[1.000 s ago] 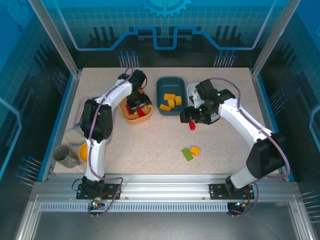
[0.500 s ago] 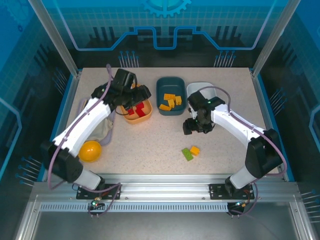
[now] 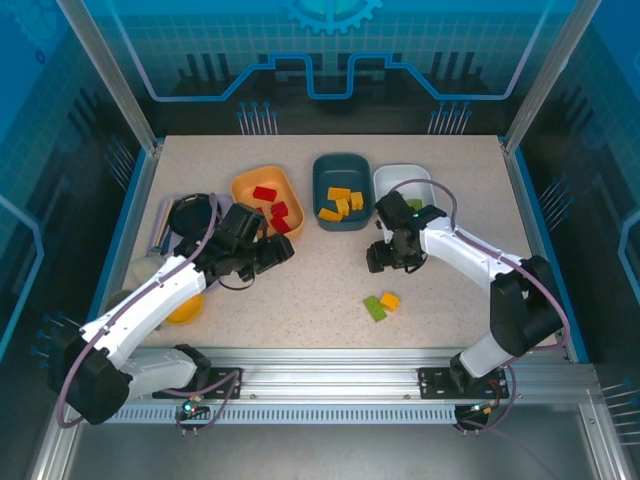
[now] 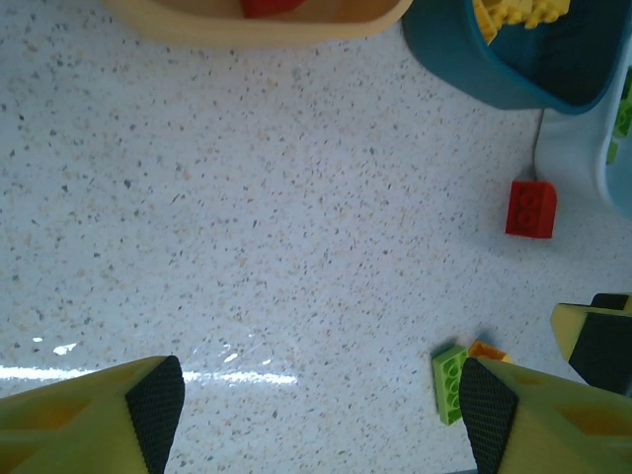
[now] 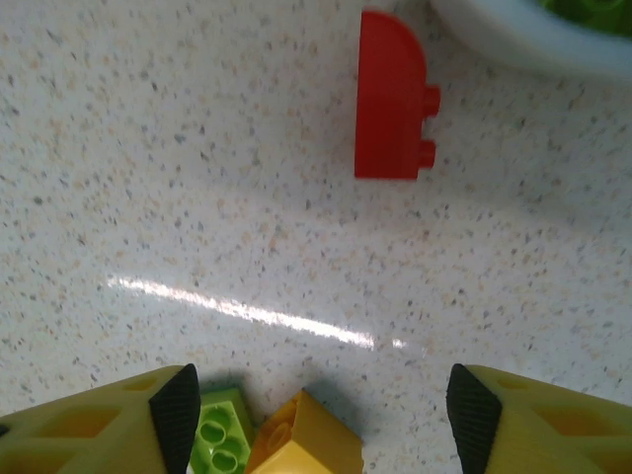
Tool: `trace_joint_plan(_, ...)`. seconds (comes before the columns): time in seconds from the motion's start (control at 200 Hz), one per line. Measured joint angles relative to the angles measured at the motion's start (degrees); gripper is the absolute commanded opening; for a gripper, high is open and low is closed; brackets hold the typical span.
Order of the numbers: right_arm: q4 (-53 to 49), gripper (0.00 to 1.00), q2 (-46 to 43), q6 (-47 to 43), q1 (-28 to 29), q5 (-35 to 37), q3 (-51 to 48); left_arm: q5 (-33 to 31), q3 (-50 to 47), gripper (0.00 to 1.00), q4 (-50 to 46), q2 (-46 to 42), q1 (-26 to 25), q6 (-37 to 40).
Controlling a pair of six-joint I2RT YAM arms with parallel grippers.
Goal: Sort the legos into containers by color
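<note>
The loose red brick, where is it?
In the right wrist view the red brick lies on the table beside the white tub, apart from the green brick and yellow brick.

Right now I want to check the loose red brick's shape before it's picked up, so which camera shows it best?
The right wrist view: the red brick appears large and sharp, its rounded corner and two side studs plain. The left wrist view shows it small and square-looking, beside the white tub.
</note>
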Motion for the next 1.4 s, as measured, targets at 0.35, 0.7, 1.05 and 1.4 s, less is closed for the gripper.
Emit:
trace_joint_plan(0.35, -9.6, 0.81, -0.3, 10.4, -2.6, -11.1, -2.4, 0.6, 1.9, 0.77, 0.4, 3.5, -2.8, 1.1)
trace_joint_plan(0.7, -5.9, 0.79, 0.3, 32.9, -5.2, -16.8, -8.2, 3.9, 5.2, 0.77, 1.8, 6.8, -5.8, 5.9)
trace_joint_plan(1.05, -1.4, 0.70, 0.9, 39.6, -5.2, -17.8, -11.4, 4.7, 5.2, 0.77, 2.3, 6.8, -5.8, 7.1)
trace_joint_plan(1.4, 1.2, 0.43, 2.5, 40.7, -5.2, -17.7, -13.1, 4.7, 5.2, 0.77, 2.8, 6.7, -5.8, 6.8)
